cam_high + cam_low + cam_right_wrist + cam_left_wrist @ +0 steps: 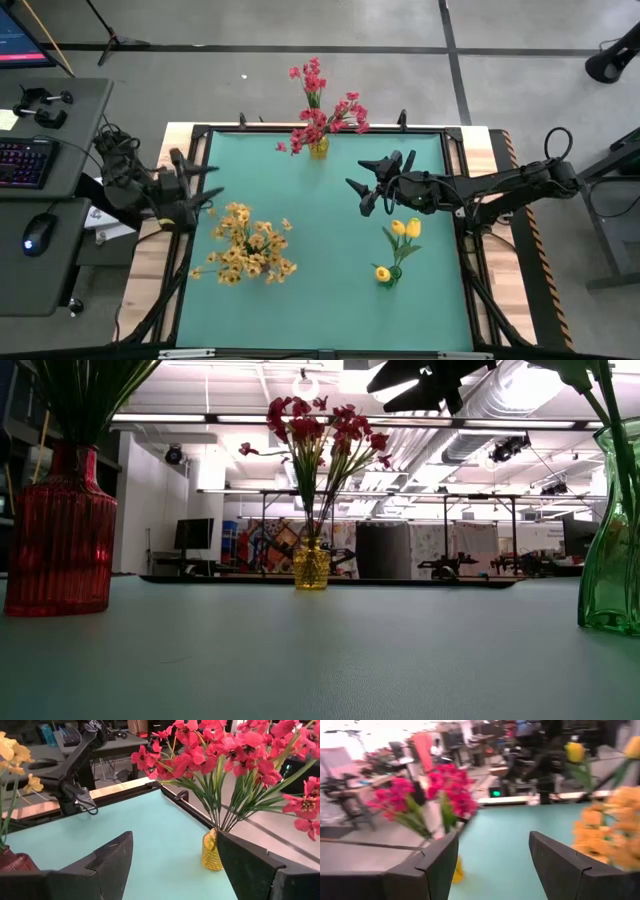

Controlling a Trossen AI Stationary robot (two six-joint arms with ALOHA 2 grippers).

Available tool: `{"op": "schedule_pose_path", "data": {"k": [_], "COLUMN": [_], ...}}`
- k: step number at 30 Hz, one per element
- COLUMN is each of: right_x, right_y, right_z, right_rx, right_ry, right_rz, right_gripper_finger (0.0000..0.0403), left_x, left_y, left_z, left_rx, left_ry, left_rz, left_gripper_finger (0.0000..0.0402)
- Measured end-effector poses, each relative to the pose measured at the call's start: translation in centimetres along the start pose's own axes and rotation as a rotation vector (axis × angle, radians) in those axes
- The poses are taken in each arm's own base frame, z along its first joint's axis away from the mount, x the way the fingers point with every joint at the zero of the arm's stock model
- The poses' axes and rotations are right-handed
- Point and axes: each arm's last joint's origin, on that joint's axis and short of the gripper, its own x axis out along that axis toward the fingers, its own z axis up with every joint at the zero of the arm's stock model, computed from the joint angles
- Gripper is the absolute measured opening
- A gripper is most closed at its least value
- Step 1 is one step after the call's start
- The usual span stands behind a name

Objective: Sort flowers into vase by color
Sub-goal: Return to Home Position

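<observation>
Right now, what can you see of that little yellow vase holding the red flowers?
The yellow vase is small, amber and see-through, glass by its look, with a ribbed body and narrow neck. It stands upright on the teal table, at the middle of the far edge. Green stems rise from its mouth and fan into red-pink blossoms. Only the table and those stems touch it; the right gripper, open, hangs apart from it.
</observation>
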Motion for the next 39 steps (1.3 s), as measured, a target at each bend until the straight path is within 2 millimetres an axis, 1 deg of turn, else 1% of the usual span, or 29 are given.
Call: {"op": "schedule_pose_path", "data": {"k": [4, 8, 11, 14, 19, 22, 24, 29, 31, 33, 35, 39], "right_x": [0.0, 0.0, 0.0, 0.0, 0.1, 0.0, -0.1, -0.6, -0.8, -0.9, -1.0, -1.2], "right_y": [-0.1, -0.2, -0.2, -0.3, -1.1, -1.8, -2.2, -2.9, -3.1, -3.2, -3.2, -3.4], "right_z": [0.0, 0.0, 0.0, 0.1, 0.1, 0.0, 0.0, 0.3, 0.4, 0.4, 0.2, -0.4], "right_rx": [-0.033, -0.098, -0.139, -0.170, -0.191, -0.181, -0.170, -0.146, -0.147, -0.152, -0.165, -0.204], "right_ry": [-0.005, -0.008, -0.010, -0.012, 0.005, 0.037, 0.054, 0.065, 0.067, 0.074, 0.093, 0.153], "right_rz": [-0.030, -0.061, -0.082, -0.112, -0.144, -0.149, -0.156, -0.129, -0.128, -0.128, -0.130, -0.136], "right_gripper_finger": [0.0275, 0.0275, 0.0275, 0.0275, 0.0275, 0.0275, 0.0275, 0.0275, 0.0275, 0.0275, 0.0275, 0.0275], "left_x": [-0.2, -0.3, -0.2, 0.0, 0.3, 0.6, 0.8, 1.9, 2.5, 3.0, 3.7, 4.9], "left_y": [1.0, 1.5, 1.5, 1.3, 1.2, 1.0, 0.8, 0.1, -0.1, -0.3, -0.5, -0.8], "left_z": [-0.3, -1.8, -3.0, -3.6, -4.7, -5.5, -5.6, -6.5, -6.9, -7.4, -8.1, -9.5], "left_rx": [-0.014, -0.058, -0.094, -0.098, -0.059, -0.070, -0.082, -0.103, -0.097, -0.079, -0.090, -0.095], "left_ry": [-0.011, -0.016, -0.037, -0.086, -0.126, -0.133, -0.164, -0.206, -0.218, -0.203, -0.188, -0.190], "left_rz": [0.049, 0.035, 0.020, 0.002, 0.026, 0.020, -0.009, -0.012, -0.016, -0.007, 0.002, -0.036], "left_gripper_finger": [0.0232, 0.0226, 0.0211, 0.0190, 0.0140, 0.0102, 0.0076, 0.0012, 0.0004, 0.0005, 0.0002, 0.0001]}}
